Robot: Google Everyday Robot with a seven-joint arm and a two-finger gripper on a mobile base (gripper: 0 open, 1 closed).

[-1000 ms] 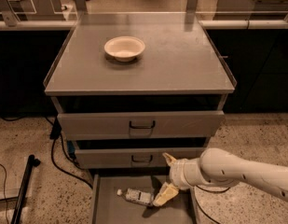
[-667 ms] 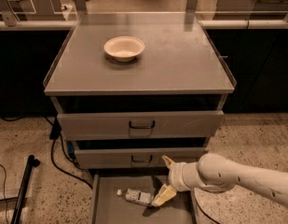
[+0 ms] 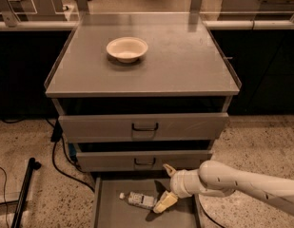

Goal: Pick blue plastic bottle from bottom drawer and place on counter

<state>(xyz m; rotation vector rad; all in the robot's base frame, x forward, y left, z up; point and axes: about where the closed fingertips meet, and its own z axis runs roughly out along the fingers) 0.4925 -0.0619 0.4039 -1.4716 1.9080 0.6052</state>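
Observation:
The blue plastic bottle lies on its side on the floor of the open bottom drawer, white cap pointing left. My gripper is inside the drawer just right of the bottle. It is open, with one fingertip near the drawer above and the other low by the bottle's right end. It holds nothing. The white arm reaches in from the lower right. The counter is the flat grey top of the cabinet, well above the gripper.
A cream round bowl stands on the counter's back left. Two upper drawers with black handles stand slightly open above the bottom drawer. Black cables and a black pole lie on the speckled floor at left.
My gripper has shifted slightly left and down toward the bottle. The bottle has not moved.

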